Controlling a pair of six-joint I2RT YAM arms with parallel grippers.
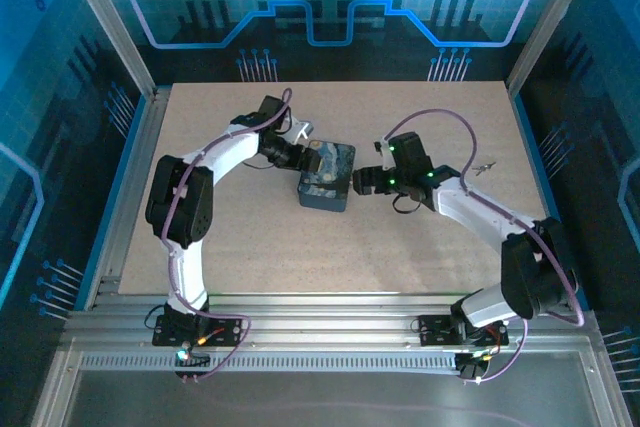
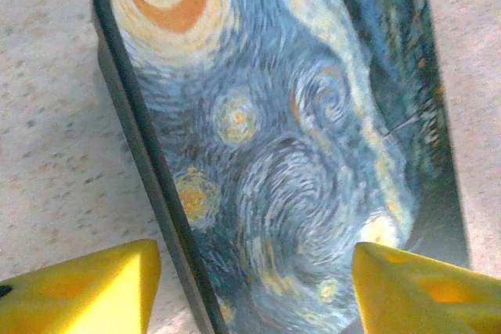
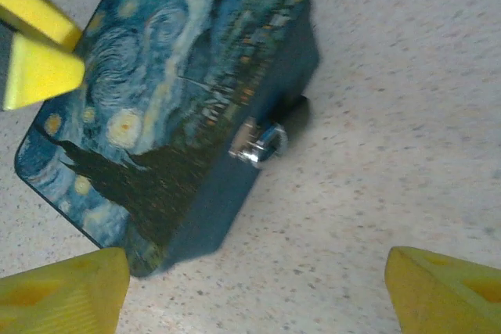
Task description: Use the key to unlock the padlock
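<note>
Two yellow wedge-shaped fingers of the left gripper stand spread apart, one over the speckled beige table and one above the lid of the box. The lid's dark rounded rim runs between them and nothing is pinched. The box has rounded corners and dark blue-green walls (its smooth lid is printed with blue swirls, orange-yellow discs and a crescent, all in painterly strokes), and it lies near the middle of the surface. On the side wall turned toward the right edge sits the padlock, a small shiny silver knob with a dark stub behind it; it is blurred, so its shackle and keyhole cannot be made out. The right gripper hangs just beside that wall with its jaws wide apart over bare table, holding nothing, its blunt yellow tips cut off at the bottom corners of the wrist view. Close to the right edge of the surface, well apart from the box, lies a thin pale metal sliver, seemingly the key, too small for its shape to be read
</note>
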